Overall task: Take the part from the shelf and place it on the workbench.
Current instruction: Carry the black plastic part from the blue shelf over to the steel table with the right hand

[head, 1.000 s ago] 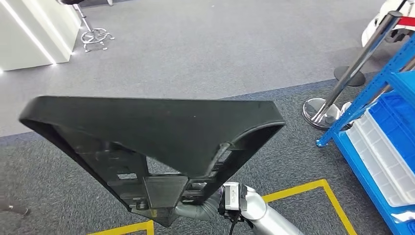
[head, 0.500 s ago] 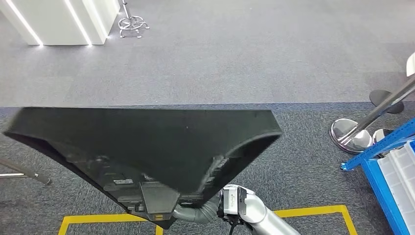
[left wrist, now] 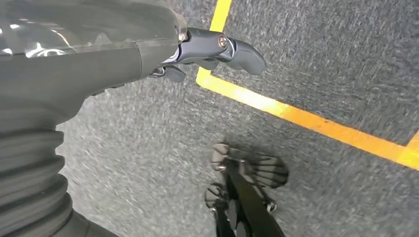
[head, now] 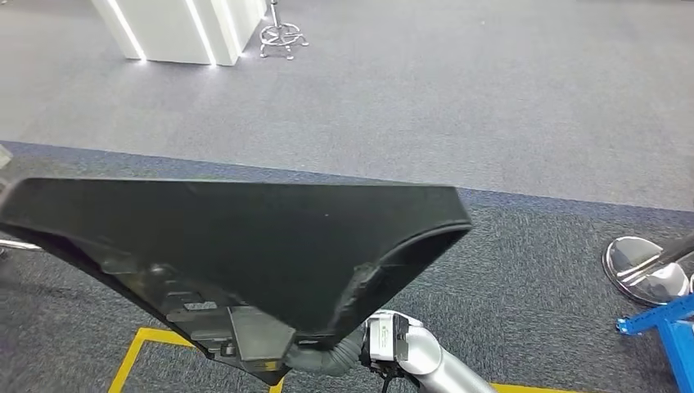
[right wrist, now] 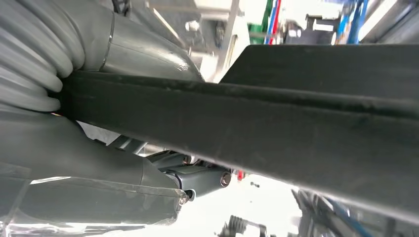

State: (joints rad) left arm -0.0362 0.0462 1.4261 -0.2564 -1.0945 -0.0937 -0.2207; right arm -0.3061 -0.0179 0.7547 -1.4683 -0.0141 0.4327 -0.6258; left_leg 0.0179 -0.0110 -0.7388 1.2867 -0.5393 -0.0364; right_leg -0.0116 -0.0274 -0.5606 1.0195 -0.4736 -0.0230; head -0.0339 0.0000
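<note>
The part (head: 245, 246), a large black plastic piece shaped like a broad triangle, was carried in the air above the carpeted floor (head: 458, 106), well clear of it. In the head view its long straight edge ran roughly level from side to side, farthest from the robot, so the long axis lay crosswise; the two other sides narrowed down toward the robot to a blunt tip low in the picture (the ribbed, recessed underside faced the camera along the left flank). That tip met the right hand (right wrist: 99, 148), whose grey ribbed cover and silver forearm came up from below right. In the right wrist view the part's thick dark edge passed straight across the hand, with the thumb on one face and darker fingers (right wrist: 202, 177) curled against the other, so the hand was clamped on the part. The left hand (left wrist: 148, 49) hung over the grey carpet beside a yellow floor line (left wrist: 306, 121), holding nothing; whether its fingers (left wrist: 237, 49) were spread or curled I could not tell. On the floor beyond the part stood a white lit counter (head: 184, 29), a chrome stool base (head: 282, 39), a chrome stanchion base (head: 646, 266) and a blue shelf foot (head: 667, 323).
</note>
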